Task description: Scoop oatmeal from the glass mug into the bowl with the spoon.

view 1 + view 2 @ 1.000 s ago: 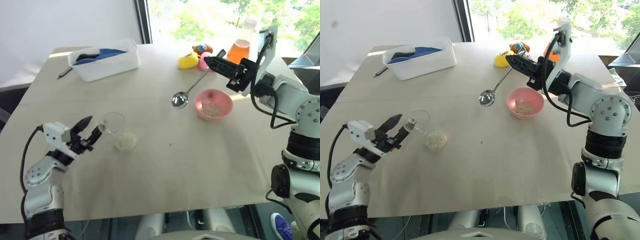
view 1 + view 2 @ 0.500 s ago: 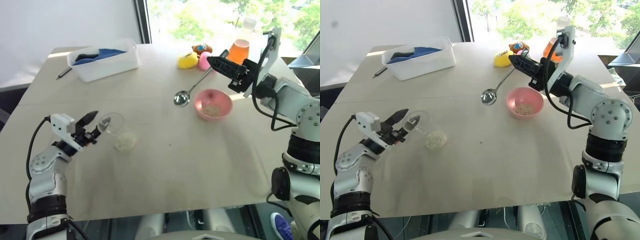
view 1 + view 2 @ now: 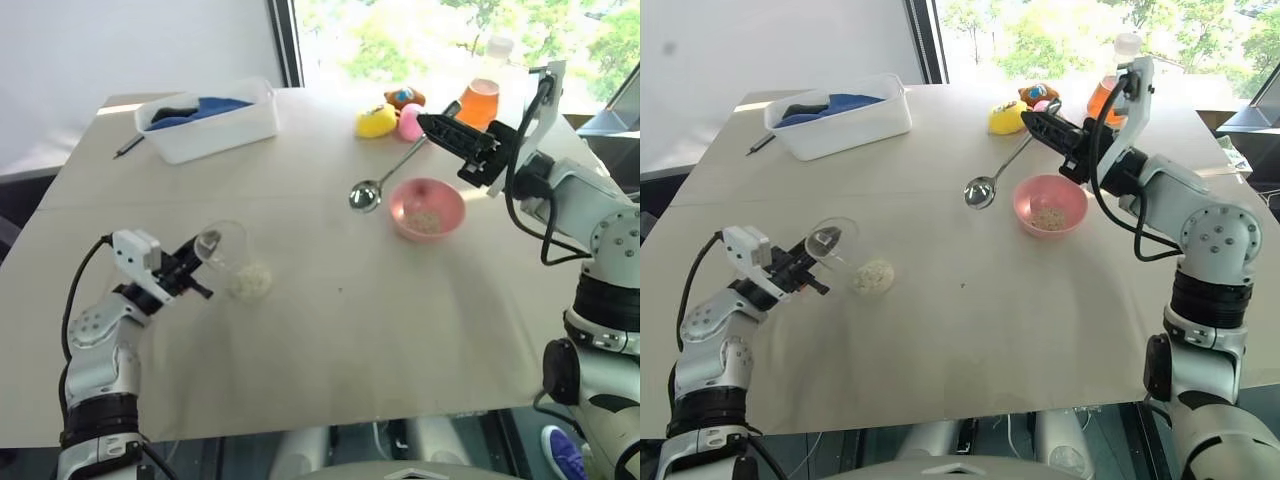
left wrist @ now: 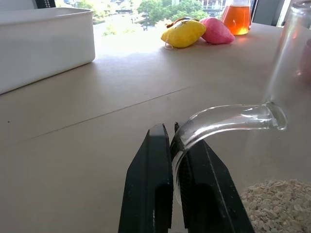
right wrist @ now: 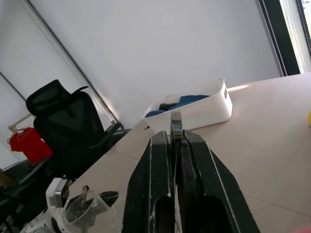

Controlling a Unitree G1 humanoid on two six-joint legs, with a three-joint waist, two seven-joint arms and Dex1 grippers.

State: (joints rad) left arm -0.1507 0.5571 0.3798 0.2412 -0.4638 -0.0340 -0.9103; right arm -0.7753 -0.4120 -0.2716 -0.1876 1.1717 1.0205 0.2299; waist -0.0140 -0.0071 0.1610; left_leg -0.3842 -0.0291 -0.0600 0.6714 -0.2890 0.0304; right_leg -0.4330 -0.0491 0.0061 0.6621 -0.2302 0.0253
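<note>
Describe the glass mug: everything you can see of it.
The glass mug is small, clear and colourless, with a round open rim and a curved glass handle. It sits near the table's left front part, upright next to the left gripper, whose black fingers are shut on the handle. A small heap of pale oatmeal lies in its lower part, against the table. Nothing else touches it.

left tool (image 4: 173,145) clamped, right tool (image 5: 174,145) clamped
</note>
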